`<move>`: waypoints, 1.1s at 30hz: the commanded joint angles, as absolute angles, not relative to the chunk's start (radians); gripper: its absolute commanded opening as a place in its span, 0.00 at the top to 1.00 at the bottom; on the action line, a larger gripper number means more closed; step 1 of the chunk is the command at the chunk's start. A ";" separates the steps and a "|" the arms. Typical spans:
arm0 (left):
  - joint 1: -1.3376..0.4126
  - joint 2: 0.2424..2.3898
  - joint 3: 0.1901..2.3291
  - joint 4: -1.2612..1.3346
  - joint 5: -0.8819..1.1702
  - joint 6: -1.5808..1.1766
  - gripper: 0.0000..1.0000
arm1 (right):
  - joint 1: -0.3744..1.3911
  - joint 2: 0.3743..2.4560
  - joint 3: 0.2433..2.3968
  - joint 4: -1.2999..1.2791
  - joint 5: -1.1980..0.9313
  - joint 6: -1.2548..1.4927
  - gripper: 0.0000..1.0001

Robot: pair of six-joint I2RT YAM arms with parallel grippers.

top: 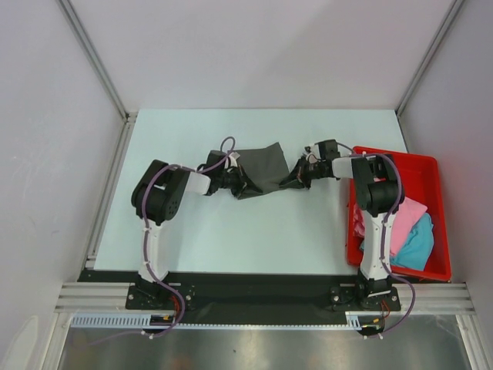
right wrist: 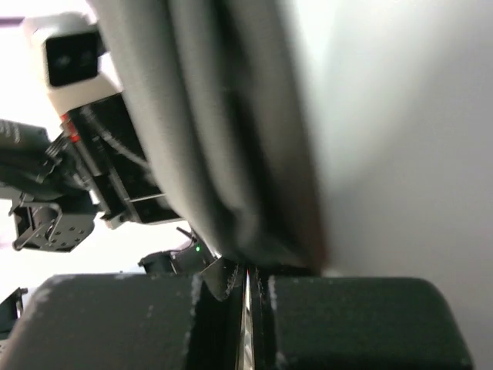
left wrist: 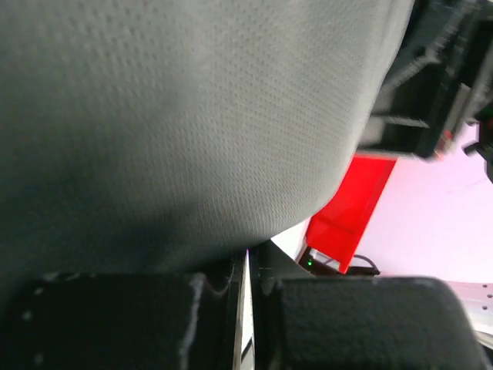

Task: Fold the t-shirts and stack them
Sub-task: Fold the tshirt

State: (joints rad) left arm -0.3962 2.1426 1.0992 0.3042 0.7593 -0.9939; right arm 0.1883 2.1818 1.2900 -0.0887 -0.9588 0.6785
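Firstly, charcoal t-shirt point(top: 262, 168): held bunched over the middle of the table point(top: 231, 239), long axis ran left edge to right edge; collar end could not be told. Your left gripper point(top: 237, 183) and right gripper point(top: 295, 179) were each clenched on one end. Step, likely: spreading for folding; next you needed to draw it flat. Pink t-shirt point(top: 408, 214), turquoise t-shirt point(top: 416, 247): lay in red tray point(top: 400, 158), right edge.

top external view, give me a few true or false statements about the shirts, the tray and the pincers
1. The left pincer and right pincer are both shut on the grey t-shirt. True.
2. The pink t-shirt and turquoise t-shirt lie in the red tray. True.
3. The grey t-shirt lies folded in the tray. False: it is held between the two pincers, left of the tray.
4. The right pincer is open inside the tray. False: it is shut on the grey t-shirt, outside the tray.
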 commanded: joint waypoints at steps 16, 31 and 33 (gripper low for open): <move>-0.423 2.018 1.259 0.175 0.686 -0.914 0.83 | 0.242 2.121 1.451 -0.065 -0.934 0.721 0.96; -0.430 2.149 1.246 0.173 0.683 -0.896 0.86 | 0.155 2.182 1.325 -0.087 -0.882 0.641 0.96; -0.428 2.053 1.232 0.116 0.681 -0.862 0.82 | 0.150 2.142 1.341 -0.158 -0.865 0.617 0.97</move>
